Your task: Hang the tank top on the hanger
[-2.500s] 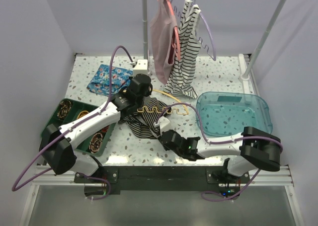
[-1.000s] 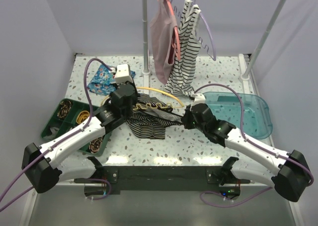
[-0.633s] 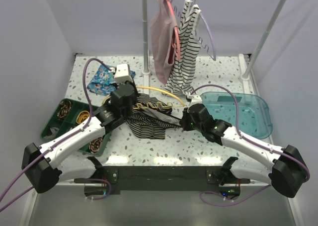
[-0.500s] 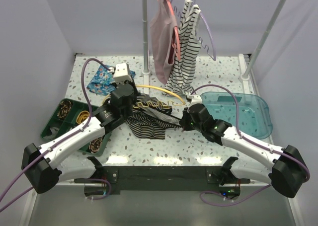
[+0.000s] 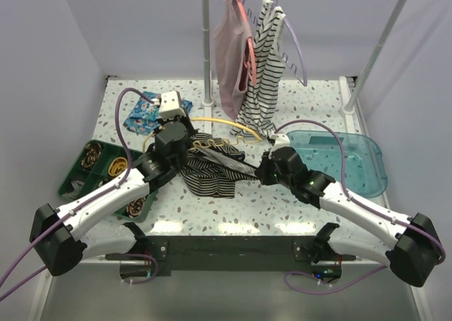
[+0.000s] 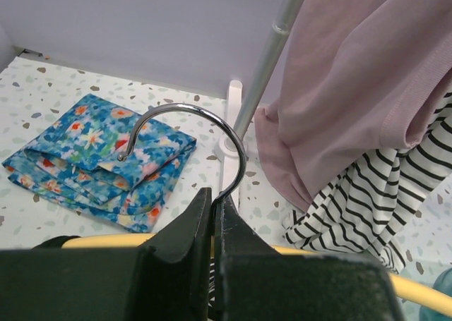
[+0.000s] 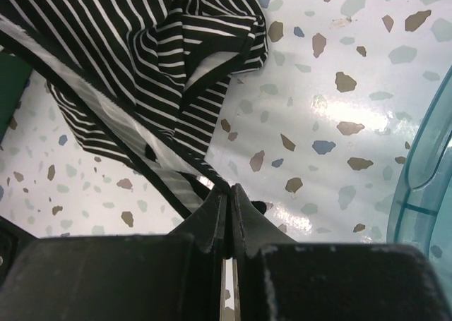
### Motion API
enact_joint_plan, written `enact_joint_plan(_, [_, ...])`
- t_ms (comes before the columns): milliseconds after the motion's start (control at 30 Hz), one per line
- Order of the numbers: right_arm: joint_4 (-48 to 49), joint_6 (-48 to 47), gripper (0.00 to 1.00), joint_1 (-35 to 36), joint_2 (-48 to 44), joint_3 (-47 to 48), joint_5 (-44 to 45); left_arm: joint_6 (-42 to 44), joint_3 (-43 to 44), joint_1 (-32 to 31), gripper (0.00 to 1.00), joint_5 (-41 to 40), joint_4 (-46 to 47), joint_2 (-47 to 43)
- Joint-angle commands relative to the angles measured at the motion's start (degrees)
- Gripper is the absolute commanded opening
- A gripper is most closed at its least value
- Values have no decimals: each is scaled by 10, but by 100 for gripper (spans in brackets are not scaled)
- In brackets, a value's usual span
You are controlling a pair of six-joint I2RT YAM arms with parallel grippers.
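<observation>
The tank top [image 5: 212, 167], black with thin white stripes, lies bunched on the table between the arms; it also shows in the right wrist view [image 7: 141, 67]. The yellow hanger [image 5: 224, 126] arches over its far side. My left gripper [image 5: 185, 143] is shut on the hanger's metal hook [image 6: 212, 134] at its neck, in the left wrist view [image 6: 214, 202]. My right gripper [image 5: 260, 171] is shut on a stretched strap of the tank top [image 7: 169, 183], in the right wrist view [image 7: 229, 190], holding it well above the table.
A pink top [image 5: 229, 49] and a white bold-striped garment [image 5: 263, 67] hang from the rail at the back. A folded blue floral cloth [image 5: 141, 115] lies back left. A green tray [image 5: 85, 167] sits left, a clear blue bin [image 5: 353, 159] right.
The right arm took hold of the tank top's strap at the front and pulled it up, back and to the right. The left gripper lifted the hanger and shifted slightly back and left.
</observation>
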Motion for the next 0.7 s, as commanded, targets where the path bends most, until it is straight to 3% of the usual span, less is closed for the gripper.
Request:
enact_joint_plan(0, [-42, 2, 0, -8, -24, 36, 3, 49, -22, 1, 0, -42, 106, -26])
enact_joint_plan(333, [-70, -12, 0, -61, -31, 49, -18, 65, -50, -2, 0, -23, 140, -53])
enact_joint_plan(667, [-100, -41, 0, -106, -5, 120, -51, 88, -73, -21, 0, -31, 168, -57])
